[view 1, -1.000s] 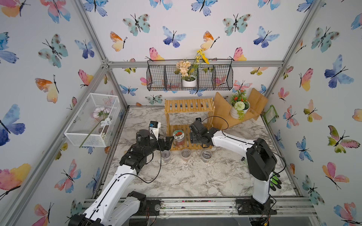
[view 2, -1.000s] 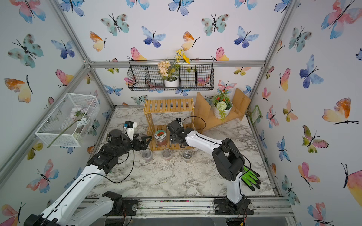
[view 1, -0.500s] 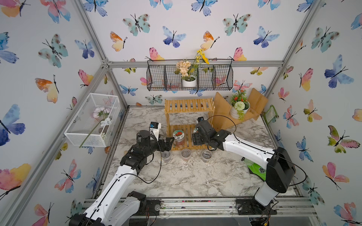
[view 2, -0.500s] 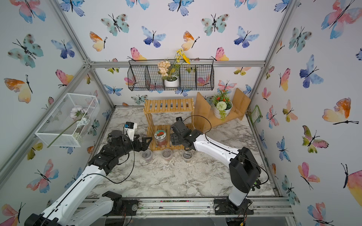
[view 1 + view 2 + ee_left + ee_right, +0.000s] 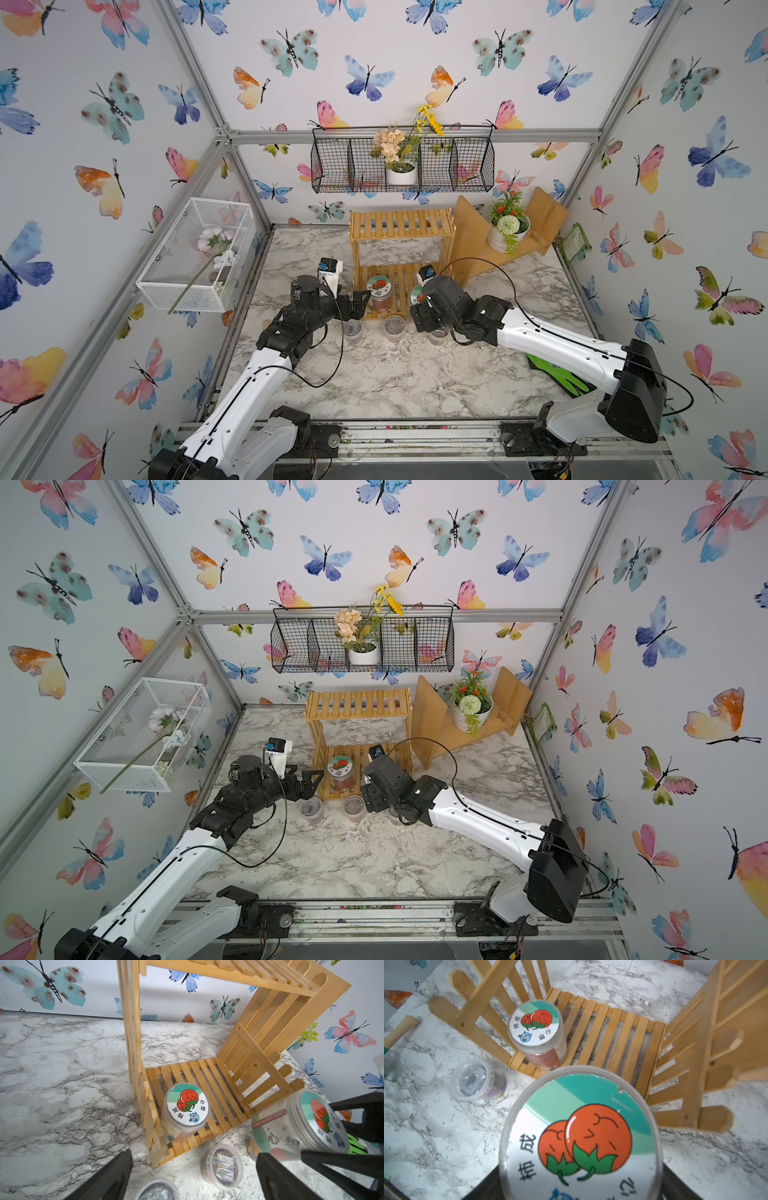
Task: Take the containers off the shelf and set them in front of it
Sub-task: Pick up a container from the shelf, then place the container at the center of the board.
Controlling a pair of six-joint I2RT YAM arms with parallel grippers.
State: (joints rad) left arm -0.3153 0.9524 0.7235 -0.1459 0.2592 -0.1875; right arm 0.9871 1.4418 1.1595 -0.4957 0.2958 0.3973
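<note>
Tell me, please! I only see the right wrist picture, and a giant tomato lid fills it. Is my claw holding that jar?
Observer: Yes! In the left wrist view, the right claw has black fingers clamped on both sides of that tomato jar.
Operator: I see only one little cup. Are there more?
Observer: Three, in a row before the shelf: left cup, middle cup, and right cup, half hidden under the right arm.
Operator: Where's my other claw?
Observer: The left claw is open, pointing at the shelf jar.
</note>
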